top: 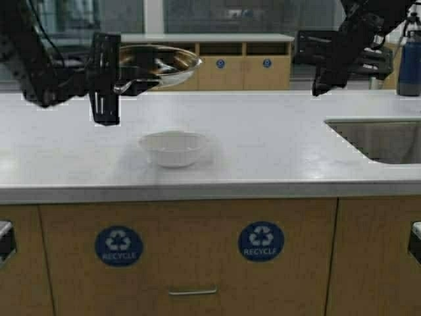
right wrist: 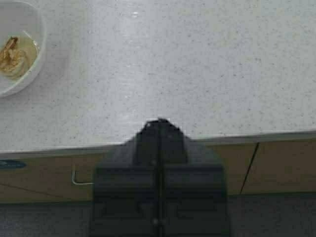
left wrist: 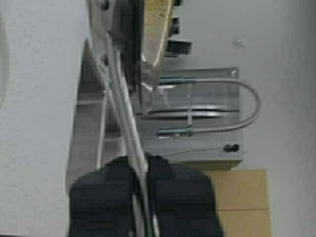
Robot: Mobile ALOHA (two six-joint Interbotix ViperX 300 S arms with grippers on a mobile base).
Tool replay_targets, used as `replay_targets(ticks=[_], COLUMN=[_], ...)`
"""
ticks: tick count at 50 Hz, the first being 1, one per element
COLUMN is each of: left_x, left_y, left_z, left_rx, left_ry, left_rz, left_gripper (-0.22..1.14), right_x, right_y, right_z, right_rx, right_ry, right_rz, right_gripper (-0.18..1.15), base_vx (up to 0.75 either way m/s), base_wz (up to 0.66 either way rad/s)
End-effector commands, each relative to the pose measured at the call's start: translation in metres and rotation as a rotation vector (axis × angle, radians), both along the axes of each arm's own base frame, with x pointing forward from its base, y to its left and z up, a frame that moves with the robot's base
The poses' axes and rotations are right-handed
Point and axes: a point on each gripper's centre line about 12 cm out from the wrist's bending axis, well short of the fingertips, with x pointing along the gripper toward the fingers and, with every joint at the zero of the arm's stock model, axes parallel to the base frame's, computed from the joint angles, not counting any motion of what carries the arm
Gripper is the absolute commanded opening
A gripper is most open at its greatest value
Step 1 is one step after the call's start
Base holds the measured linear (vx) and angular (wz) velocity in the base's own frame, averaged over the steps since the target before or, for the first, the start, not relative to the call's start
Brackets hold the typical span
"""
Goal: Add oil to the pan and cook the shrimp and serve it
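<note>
My left gripper (top: 116, 84) is shut on the short steel handle of the pan (top: 161, 64) and holds it in the air, above and slightly behind the white bowl (top: 174, 147). In the left wrist view its black fingers (left wrist: 113, 182) clamp the handle, and the pan (left wrist: 150, 44) shows a browned inside. The shrimp (right wrist: 11, 53) lies golden-brown in the white bowl (right wrist: 34, 74). My right gripper (top: 320, 88) hangs shut and empty, high over the counter's right side, also (right wrist: 159, 123). The oil is out of view.
A sink (top: 385, 139) is set into the counter (top: 263, 151) at the right, and its faucet (left wrist: 232, 106) shows in the left wrist view. A blue bottle (top: 409, 62) stands at the far right. Cabinets with recycle labels (top: 262, 241) sit below the front edge.
</note>
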Motion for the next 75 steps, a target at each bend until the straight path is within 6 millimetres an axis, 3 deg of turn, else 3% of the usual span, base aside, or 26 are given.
replay_targets(ticks=[1, 8, 24, 40, 51, 75], left_x=[0.004, 0.000, -0.028, -0.047, -0.053, -0.042], left_y=[0.012, 0.016, 0.049, 0.050, 0.054, 0.057], left_z=[0.009, -0.006, -0.031, -0.071, -0.093, -0.113], left_rx=[-0.073, -0.062, -0.021, 0.047, 0.032, 0.016], left_ry=[-0.085, -0.048, 0.050, 0.154, 0.173, 0.173], left_rz=[0.042, 0.052, 0.123, 0.113, 0.140, 0.151], left_gripper=[0.03, 0.03, 0.03, 0.03, 0.03, 0.03], right_x=[0.002, 0.002, 0.003, 0.002, 0.001, 0.000], right_y=[0.001, 0.000, 0.001, 0.001, 0.001, 0.001], right_z=[0.007, 0.007, 0.007, 0.002, 0.001, -0.001], right_rx=[0.004, 0.004, 0.003, 0.000, -0.002, -0.005], right_ry=[-0.024, -0.024, -0.024, -0.009, -0.005, 0.000], right_rz=[0.001, -0.001, 0.002, 0.002, 0.004, 0.005], right_gripper=[0.07, 0.07, 0.07, 0.07, 0.07, 0.07], base_vx=[0.00, 0.00, 0.00, 0.00, 0.00, 0.00], base_wz=[0.00, 0.00, 0.00, 0.00, 0.00, 0.00])
